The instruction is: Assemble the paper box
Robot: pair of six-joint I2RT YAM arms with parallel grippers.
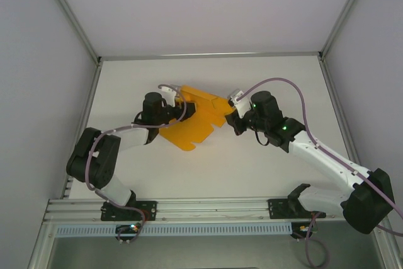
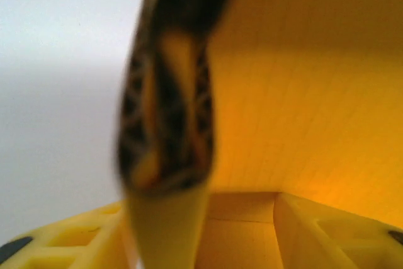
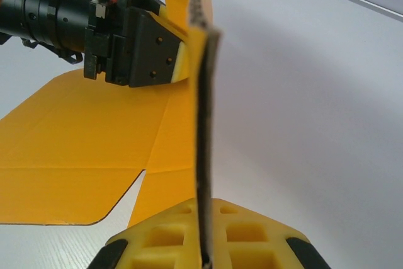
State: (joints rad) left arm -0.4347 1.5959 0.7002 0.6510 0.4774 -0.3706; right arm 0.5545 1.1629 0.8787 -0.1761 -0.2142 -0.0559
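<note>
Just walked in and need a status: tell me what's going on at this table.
The robot is working on a paper box, so far a partly folded sheet, in the middle of the table. The right claw is shut on its right edge. The left claw is at a raised flap on the other side; whether it grips is unclear.

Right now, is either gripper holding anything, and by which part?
The right gripper is shut on the paper box, pinching its right-end flap edge-on. The left gripper stands open astride a left-side flap, not clamping it.
</note>
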